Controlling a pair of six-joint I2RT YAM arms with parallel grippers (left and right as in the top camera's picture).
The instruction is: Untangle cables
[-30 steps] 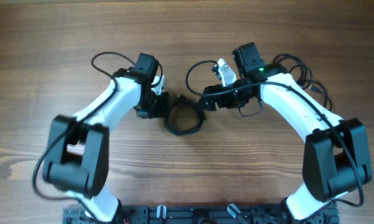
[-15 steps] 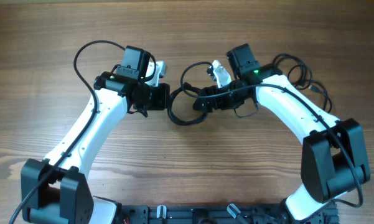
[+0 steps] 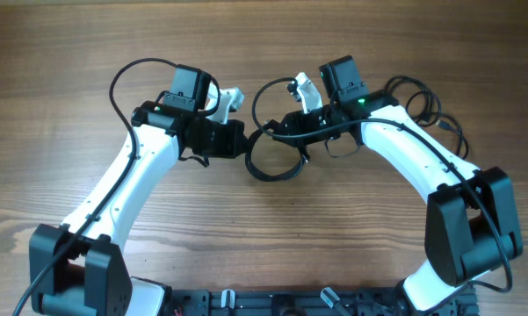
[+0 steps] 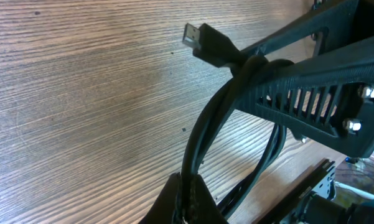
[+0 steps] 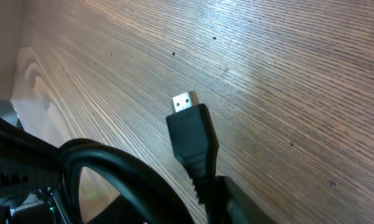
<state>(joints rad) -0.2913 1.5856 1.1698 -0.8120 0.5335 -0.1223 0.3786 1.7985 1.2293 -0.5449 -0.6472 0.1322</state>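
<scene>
Two white robot arms meet over the middle of a wooden surface (image 3: 70, 53). A loop of black cables (image 3: 265, 177) is between them. The left tool (image 3: 243, 140) pinches the bundled strands. The right tool (image 3: 285, 130) is partly open at a cord just behind its metal-tipped plug (image 5: 190, 134).

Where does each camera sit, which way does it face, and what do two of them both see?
Overhead: above the brown wooden table, facing straight down; both white-and-black arms show, left end effector and right end effector meeting at the thin black looped cable.
Left wrist: on the left arm, facing low across the tabletop; its dark fingertips show at bottom.
Right wrist: on the right arm, facing the wood obliquely; one dark finger shows at bottom.
Shared: both wrist views show the cable's metal-tipped plug.
</scene>
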